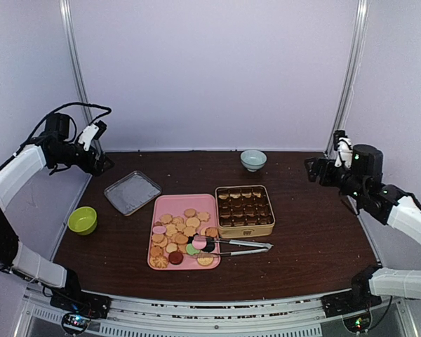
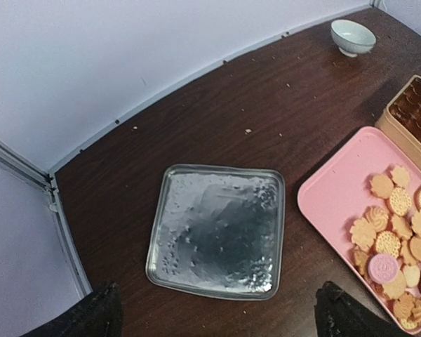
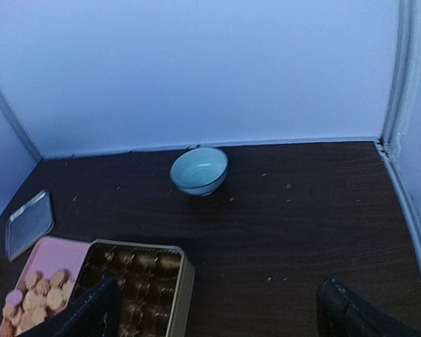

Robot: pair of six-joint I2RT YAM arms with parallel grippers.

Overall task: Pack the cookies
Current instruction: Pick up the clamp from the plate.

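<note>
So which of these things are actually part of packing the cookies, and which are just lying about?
Part of the job: cookies; pink tray they lie on; gold tin with empty compartments; probably the tongs lying across the tray's edge.

Seemingly just lying about: silver tray; green bowl; pale blue bowl.

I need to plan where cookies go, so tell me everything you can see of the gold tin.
The gold tin is a squarish, metallic-looking box, lidless, flat near the table's middle. A dark brown insert splits it into a grid of small cups; none of the cookies shows inside. The pink tray lies close along its left wall, tongs just before its near wall; contact cannot be told.
</note>
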